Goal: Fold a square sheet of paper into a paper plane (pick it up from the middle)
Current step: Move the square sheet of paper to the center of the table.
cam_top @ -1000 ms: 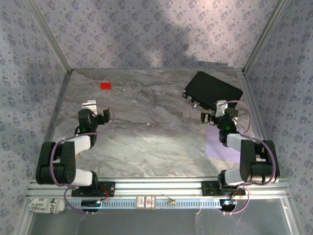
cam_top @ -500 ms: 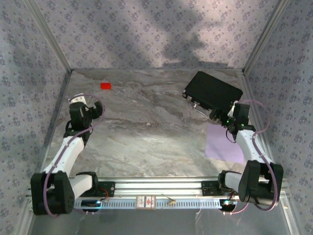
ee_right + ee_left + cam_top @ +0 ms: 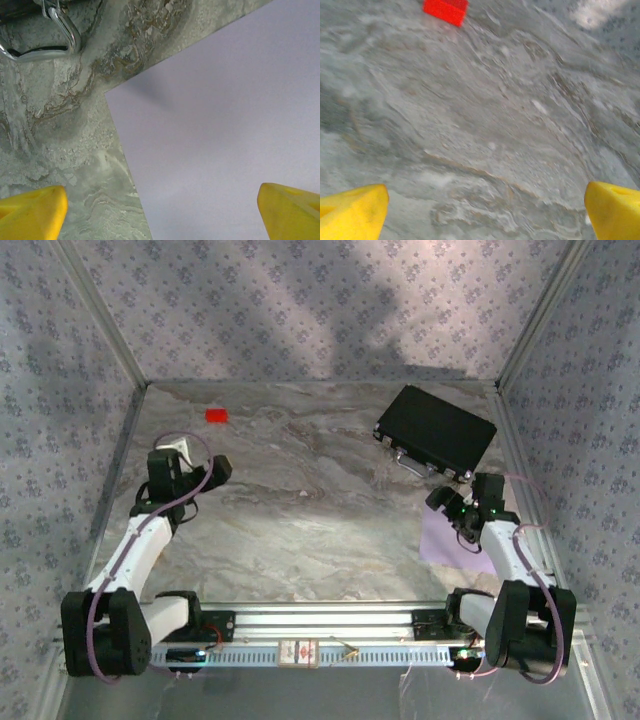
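Hovering low over the marbled table (image 3: 300, 530), the right gripper (image 3: 447, 502) is holding its jaws spread wide with nothing between them. Its yellow fingertips (image 3: 287, 210) are showing at the two bottom corners of the right wrist view. The square sheet of paper (image 3: 225, 120) is lying flat and unfolded on the table near the right wall, partly under that gripper. One fingertip is sitting over the lilac surface and the other over bare marble, with a corner of the sheet pointing in between them. On the opposite side, the left gripper (image 3: 212, 471) is likewise standing fully spread and empty above bare tabletop, well apart from the paper. Farther back, a black case (image 3: 436, 427) is resting at an angle just beyond the sheet, its metal handle (image 3: 47, 42) facing the paper. A small red block (image 3: 216, 415) is sitting near the far left corner, ahead of the left gripper.
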### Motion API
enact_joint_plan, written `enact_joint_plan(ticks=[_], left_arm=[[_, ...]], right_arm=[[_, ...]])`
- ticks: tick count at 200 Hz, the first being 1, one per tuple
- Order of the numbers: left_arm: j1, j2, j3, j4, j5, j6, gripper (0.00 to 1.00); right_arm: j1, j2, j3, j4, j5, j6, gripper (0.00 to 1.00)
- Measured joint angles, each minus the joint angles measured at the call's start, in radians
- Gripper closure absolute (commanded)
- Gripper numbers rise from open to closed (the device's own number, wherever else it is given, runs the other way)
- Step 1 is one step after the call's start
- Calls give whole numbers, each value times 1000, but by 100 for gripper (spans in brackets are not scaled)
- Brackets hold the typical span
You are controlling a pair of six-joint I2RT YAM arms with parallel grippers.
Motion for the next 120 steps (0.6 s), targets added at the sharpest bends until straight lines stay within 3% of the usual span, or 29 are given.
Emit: enact_joint_plan(ticks=[51,120], left_arm=[[-97,21,0,-18,68,-14,0],[-104,20,0,-36,110,-13,0]], right_arm=[[6,66,0,10,-32,18,4],[87,155,11,68,-41,51,9]])
